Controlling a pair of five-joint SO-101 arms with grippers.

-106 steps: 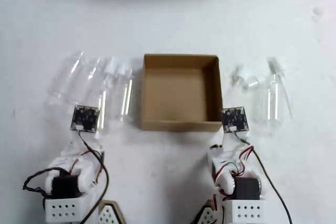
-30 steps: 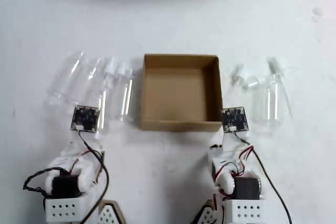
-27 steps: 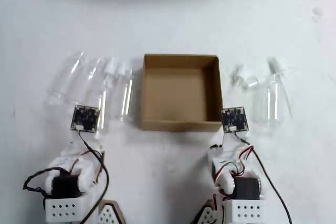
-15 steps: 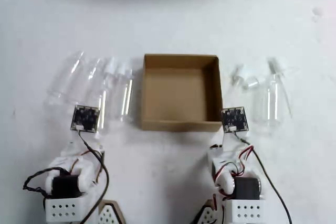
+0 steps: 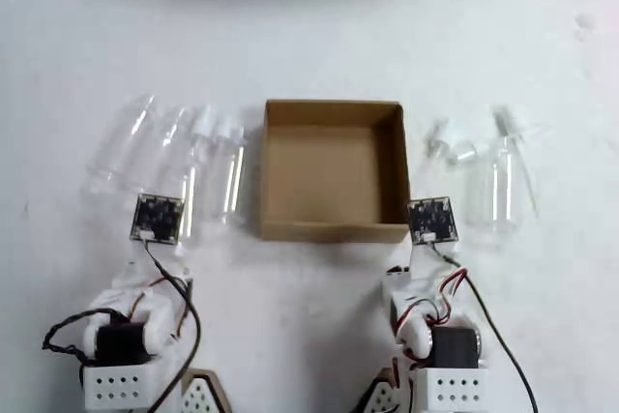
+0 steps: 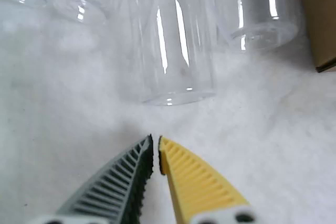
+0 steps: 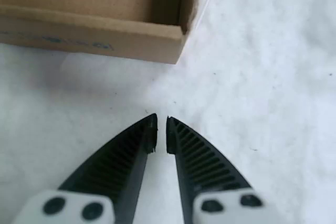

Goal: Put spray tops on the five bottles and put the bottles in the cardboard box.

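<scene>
Left tool (image 6: 156, 145) closed; bottle (image 6: 173, 40) lying, base toward it.

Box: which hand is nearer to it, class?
Right. The right hand sits just short of the near right corner of the box; the left hand is off to its left, in front of the bottles.

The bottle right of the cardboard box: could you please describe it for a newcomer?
Find the open cardboard box mid-table. Just right of it sits one clear bottle among loose spray tops. The other bottles all cluster on its left.
</scene>
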